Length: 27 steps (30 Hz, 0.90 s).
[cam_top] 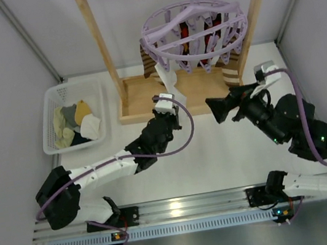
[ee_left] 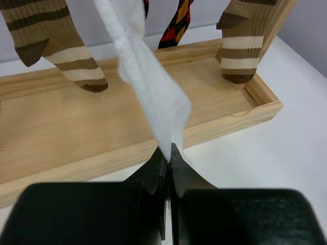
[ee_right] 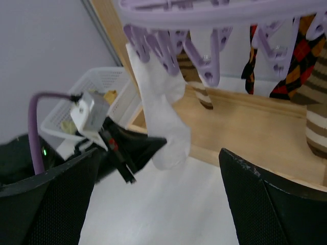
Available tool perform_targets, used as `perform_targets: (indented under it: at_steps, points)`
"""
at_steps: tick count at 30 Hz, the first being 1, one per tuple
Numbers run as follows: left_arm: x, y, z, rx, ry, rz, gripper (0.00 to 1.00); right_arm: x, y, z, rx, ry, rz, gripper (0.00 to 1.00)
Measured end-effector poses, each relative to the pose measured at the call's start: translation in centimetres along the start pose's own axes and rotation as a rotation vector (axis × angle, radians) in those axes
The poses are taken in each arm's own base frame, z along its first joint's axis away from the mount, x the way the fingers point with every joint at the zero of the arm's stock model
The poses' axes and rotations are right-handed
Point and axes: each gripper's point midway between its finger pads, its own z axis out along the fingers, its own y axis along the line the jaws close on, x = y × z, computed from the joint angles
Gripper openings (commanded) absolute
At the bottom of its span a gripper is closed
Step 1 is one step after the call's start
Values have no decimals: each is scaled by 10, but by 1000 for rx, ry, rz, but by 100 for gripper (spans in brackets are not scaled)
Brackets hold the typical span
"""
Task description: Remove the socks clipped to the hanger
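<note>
The lavender hanger (cam_top: 191, 25) hangs by its hook from the wooden rack; it also shows in the right wrist view (ee_right: 204, 15). A white sock (cam_top: 170, 83) hangs from a clip at its front left. My left gripper (cam_top: 173, 107) is shut on that sock's lower end (ee_left: 153, 97), with the fingertips (ee_left: 162, 159) pinching the fabric just in front of the rack's base. Brown striped socks (ee_left: 71, 56) (ee_left: 245, 46) and red and black argyle socks (ee_left: 176, 23) (ee_right: 296, 56) hang behind. My right gripper (cam_top: 216, 109) is open and empty to the right, facing the white sock (ee_right: 161, 117).
The light wooden rack (cam_top: 141, 98) has a shallow tray base and two uprights around the hanger. A white plastic basket (cam_top: 50, 112) with yellow, grey and cream cloth pieces stands at the left. Grey walls close in both sides.
</note>
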Motion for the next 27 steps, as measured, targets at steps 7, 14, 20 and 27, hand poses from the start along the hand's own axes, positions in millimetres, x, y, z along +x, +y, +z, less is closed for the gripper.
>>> perform_targets:
  at_steps: [7, 14, 20, 27]
  points:
    - [-10, -38, -11, -130, -45, 71, 0, -83, 16, 30, 108, -88, -15, 86]
    - [5, -84, -14, -194, -33, 228, 0, -84, 32, 74, 175, 10, -145, 81]
    - [11, -92, -14, -253, -25, 309, 0, -59, 30, 101, 246, 120, -294, 74]
    - [12, -102, -18, -281, -23, 361, 0, -46, 21, 111, 310, 177, -385, 68]
